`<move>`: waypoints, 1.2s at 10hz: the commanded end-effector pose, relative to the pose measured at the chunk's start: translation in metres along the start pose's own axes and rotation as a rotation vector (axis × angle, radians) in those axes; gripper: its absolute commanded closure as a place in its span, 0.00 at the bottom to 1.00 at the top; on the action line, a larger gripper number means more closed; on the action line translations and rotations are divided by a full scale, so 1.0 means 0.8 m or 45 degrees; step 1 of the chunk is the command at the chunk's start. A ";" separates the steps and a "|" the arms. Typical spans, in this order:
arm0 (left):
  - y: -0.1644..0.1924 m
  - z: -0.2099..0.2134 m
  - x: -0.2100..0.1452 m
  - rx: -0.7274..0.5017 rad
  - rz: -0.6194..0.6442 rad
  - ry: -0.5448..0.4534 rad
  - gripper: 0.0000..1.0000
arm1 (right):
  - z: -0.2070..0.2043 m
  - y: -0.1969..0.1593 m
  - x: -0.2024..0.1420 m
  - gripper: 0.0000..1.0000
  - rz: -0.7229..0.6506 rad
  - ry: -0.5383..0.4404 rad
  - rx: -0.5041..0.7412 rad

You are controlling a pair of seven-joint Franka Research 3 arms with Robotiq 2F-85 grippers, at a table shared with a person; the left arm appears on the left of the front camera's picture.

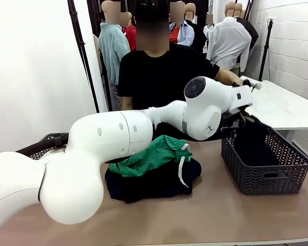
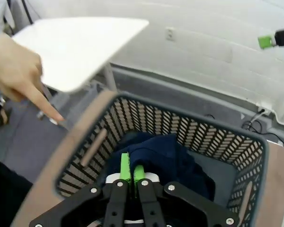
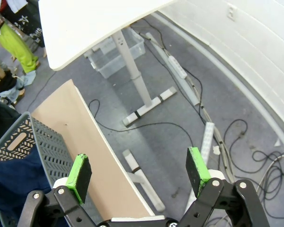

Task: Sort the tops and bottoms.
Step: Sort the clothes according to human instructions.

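Observation:
The bright green bottoms point(image 1: 154, 154), with a white drawstring, lie on a heap of dark navy clothing point(image 1: 159, 183) at the table's middle. Which of those pieces are tops I cannot tell. My left arm reaches across to the grey lattice basket point(image 1: 267, 169) on the right. My left gripper point(image 2: 131, 174) is shut on a dark navy garment point(image 2: 170, 158) that hangs into the basket point(image 2: 213, 142). My right gripper point(image 3: 139, 172) is open with nothing between its fingers. It is past the table's edge, over the floor beside the basket point(image 3: 23, 146).
A second grey basket point(image 1: 49, 141) stands at the left behind my arm. The person stands across the table, with a hand point(image 2: 19, 75) pointing down near the right basket's far side. A white side table point(image 1: 282, 105) stands to the right. Cables lie on the floor point(image 3: 217, 142).

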State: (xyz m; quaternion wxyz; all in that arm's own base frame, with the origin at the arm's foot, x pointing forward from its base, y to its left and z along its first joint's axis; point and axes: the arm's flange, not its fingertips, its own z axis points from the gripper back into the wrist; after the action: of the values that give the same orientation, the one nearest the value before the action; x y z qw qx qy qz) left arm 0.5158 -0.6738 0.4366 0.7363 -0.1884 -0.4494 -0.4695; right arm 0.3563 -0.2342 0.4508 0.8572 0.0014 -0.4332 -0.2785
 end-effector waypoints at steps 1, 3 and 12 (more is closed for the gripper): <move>-0.010 -0.016 0.009 -0.112 0.037 0.116 1.00 | 0.001 0.002 0.000 0.00 -0.009 0.007 -0.002; -0.014 -0.010 0.014 -0.145 -0.020 0.218 0.61 | 0.001 0.002 0.000 0.00 -0.009 0.007 -0.002; -0.014 0.059 0.028 -0.366 -0.079 0.676 0.00 | 0.001 0.002 0.000 0.00 -0.009 0.007 -0.002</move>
State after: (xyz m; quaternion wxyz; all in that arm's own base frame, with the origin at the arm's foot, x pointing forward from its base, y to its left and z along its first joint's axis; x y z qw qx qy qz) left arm 0.4832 -0.6640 0.4608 0.7863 -0.1474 -0.2070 -0.5631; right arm 0.3563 -0.2342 0.4508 0.8572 0.0014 -0.4332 -0.2785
